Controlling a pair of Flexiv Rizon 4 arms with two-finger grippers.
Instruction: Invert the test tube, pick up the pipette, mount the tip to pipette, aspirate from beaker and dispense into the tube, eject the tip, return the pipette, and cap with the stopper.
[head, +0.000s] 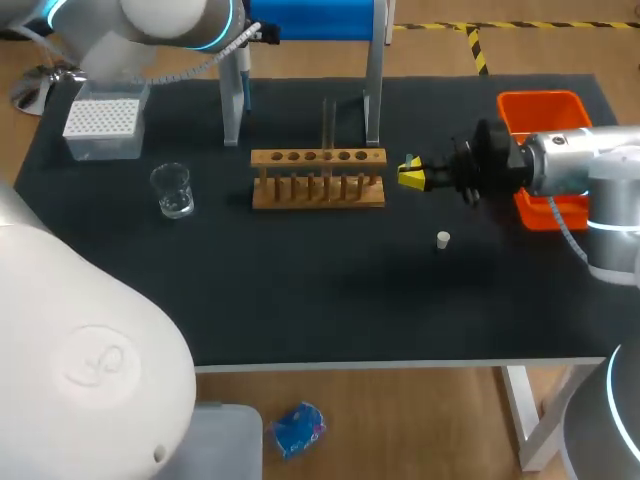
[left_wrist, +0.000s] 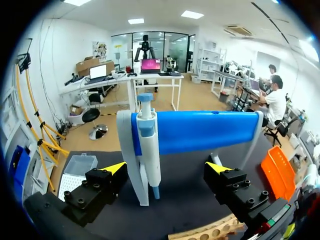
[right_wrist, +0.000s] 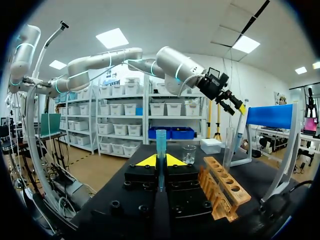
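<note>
Step in hand: likely picking up the pipette (left_wrist: 149, 145), since the test tube (head: 327, 125) stands upright in the rack (head: 318, 180).
Left pincer (left_wrist: 166, 167): open, with its fingers wide apart and nothing between them.
Pipette's place: it hangs on the blue stand (left_wrist: 200, 130), straight ahead of the left pincer and not touching it. It sits off-centre, closer to one finger than the other.
Long axis: upright, with the head above and the nozzle below, so one finger could pass on each side of the body.
Right pincer (head: 412, 174): closed on a thin blue tube, just beside the rack's end and well apart from the pipette.
Nearer arm: the left, clearly.
Next move calls for: probably a slight sideways shift to centre the pipette, then a straight advance before closing on its body.
</note>
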